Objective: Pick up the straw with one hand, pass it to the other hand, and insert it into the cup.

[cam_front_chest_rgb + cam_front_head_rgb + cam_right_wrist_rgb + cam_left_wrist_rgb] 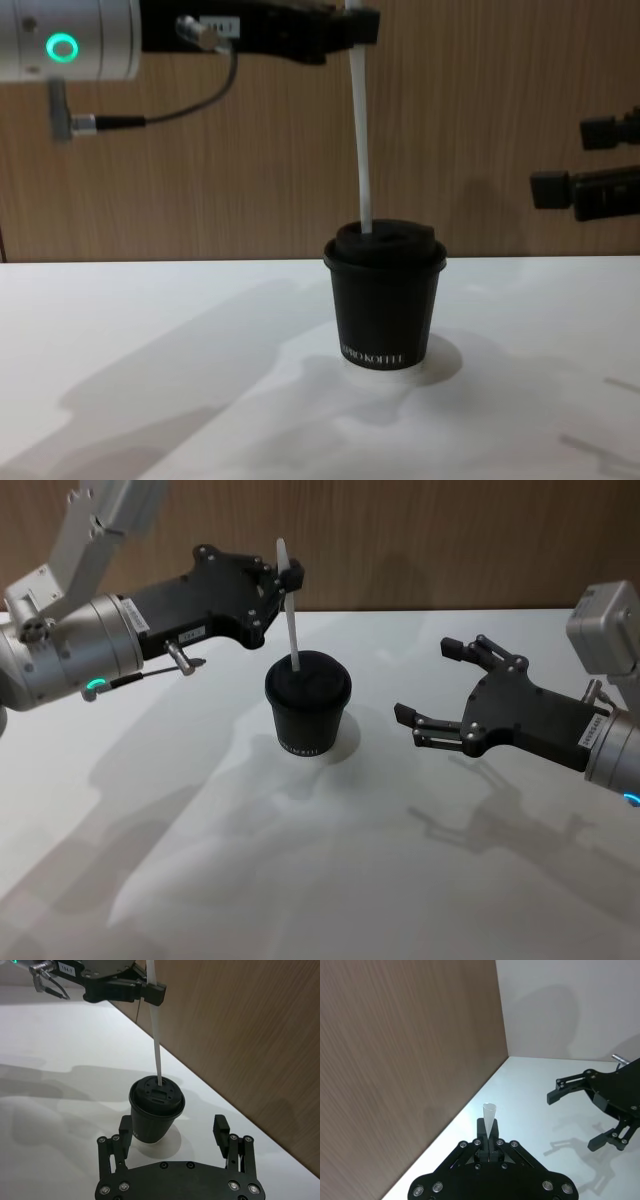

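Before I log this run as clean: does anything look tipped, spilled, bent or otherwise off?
Nothing stands out. The black paper cup stands upright on the table, lid on, no spill. The left gripper pinches the white straw, which is straight, slightly tilted, its lower end at the lid. The right gripper hangs open beside the cup.
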